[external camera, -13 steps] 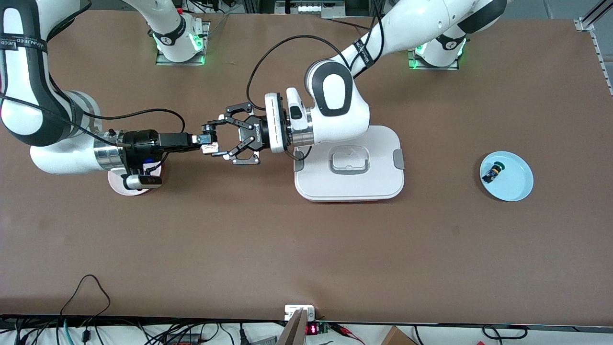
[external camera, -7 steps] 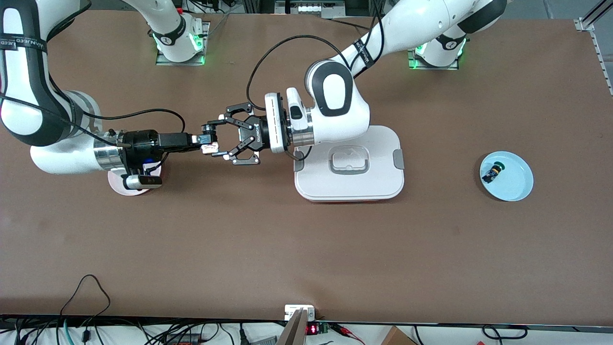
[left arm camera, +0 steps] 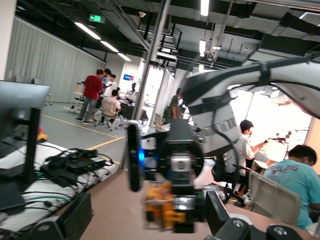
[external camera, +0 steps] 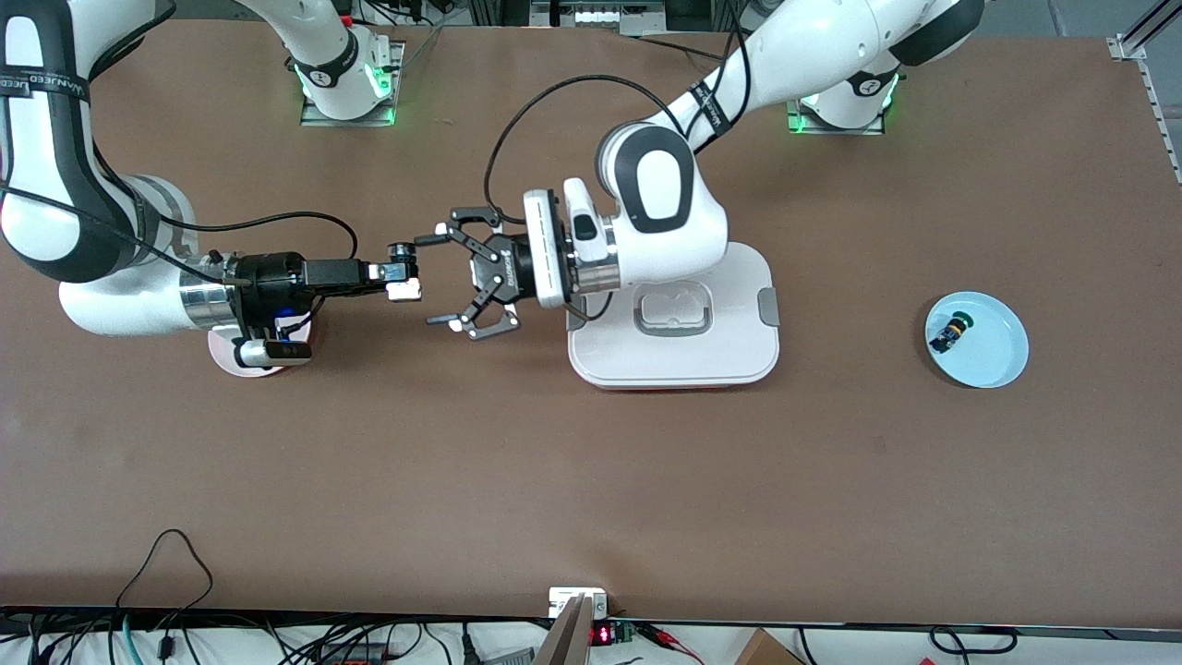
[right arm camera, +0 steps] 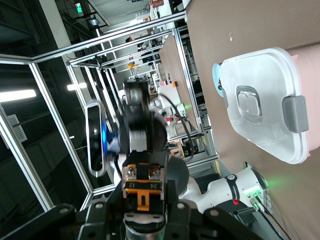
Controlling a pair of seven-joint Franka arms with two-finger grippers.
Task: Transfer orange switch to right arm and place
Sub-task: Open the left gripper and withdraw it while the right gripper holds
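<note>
The orange switch [external camera: 404, 274] is a stubby black cylinder with an orange end, held up above the table. My right gripper [external camera: 399, 273], slim and black, is shut on it. In the right wrist view the switch [right arm camera: 143, 189] sits clamped between the right gripper's [right arm camera: 144, 207] fingers. My left gripper [external camera: 440, 281], the wide linkage claw, is open and empty, a short gap away from the switch on the container side. In the left wrist view the switch [left arm camera: 164, 204] shows blurred ahead of the left gripper [left arm camera: 146, 215], apart from its fingers [left arm camera: 219, 212].
A white lidded container [external camera: 739, 351] lies under the left arm's wrist. A light blue plate [external camera: 993, 360] toward the left arm's end holds a black-and-blue switch with a green cap [external camera: 949, 332]. A pink plate [external camera: 231, 358] lies under the right wrist.
My left gripper has opened wider and drawn back toward the container, away from the switch. The switch stays in the right gripper, which has not moved.
</note>
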